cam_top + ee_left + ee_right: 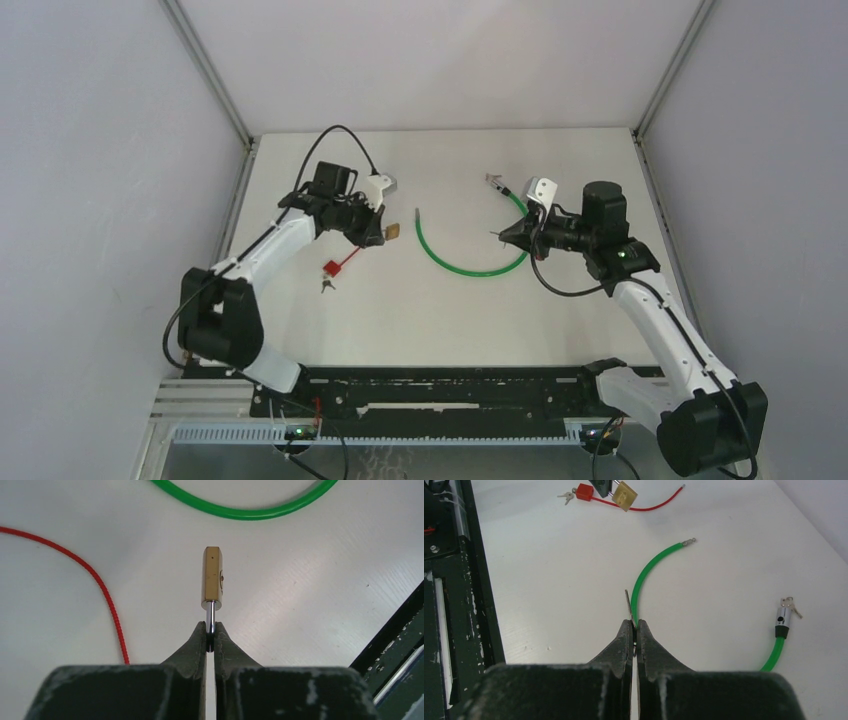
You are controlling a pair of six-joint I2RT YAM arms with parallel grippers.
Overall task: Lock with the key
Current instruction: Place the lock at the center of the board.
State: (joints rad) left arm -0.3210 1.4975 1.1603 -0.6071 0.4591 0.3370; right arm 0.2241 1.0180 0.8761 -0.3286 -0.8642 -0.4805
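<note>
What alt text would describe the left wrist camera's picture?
The left gripper pinches the steel shackle of a brass padlock, seen edge-on against a white table. A green cable arcs across the top; a red cord curves down the left.

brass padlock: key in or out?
Out. The left end effector pinches the padlock by its shackle; the right end effector holds the key well apart from it.

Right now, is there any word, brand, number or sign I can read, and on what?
None readable.
The brass padlock shows only a small dark mark on its side, too blurred to read.
The red lock body and the green cable's metal lock head show no legible marking.
The key shows edge-on, nothing legible.
</note>
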